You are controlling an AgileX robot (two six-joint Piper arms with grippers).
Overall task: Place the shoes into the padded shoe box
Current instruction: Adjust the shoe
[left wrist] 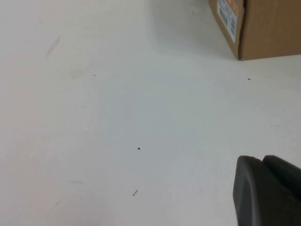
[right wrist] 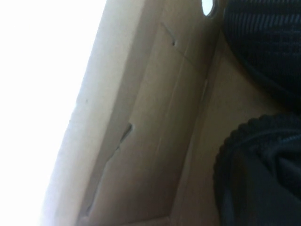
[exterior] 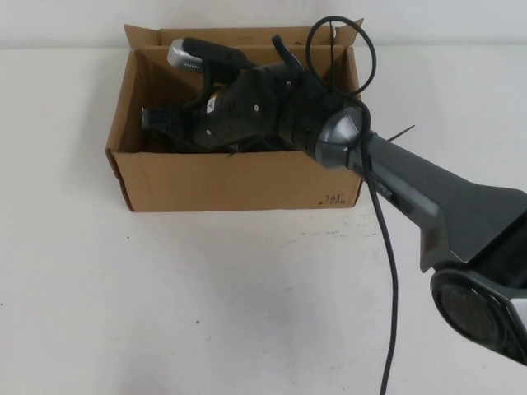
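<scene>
The brown cardboard shoe box (exterior: 239, 181) stands open at the back middle of the table. My right gripper (exterior: 165, 119) reaches down inside it from the right, near its left end. A black and grey part of my right gripper lies along the box's back wall. In the right wrist view, a ridged black sole (right wrist: 268, 42) lies on the box floor (right wrist: 155, 141), and a second black shoe (right wrist: 235, 141) sits right against my right gripper (right wrist: 254, 197). My left gripper (left wrist: 265, 188) is shut and empty raised over the table, in front of the box (left wrist: 268, 28).
The right arm's black cable (exterior: 387, 271) hangs across the table in front of the box. The box's raised flaps (exterior: 140, 37) stand up along its back edge. An orange and white label (left wrist: 228, 14) is stuck on the box's left end.
</scene>
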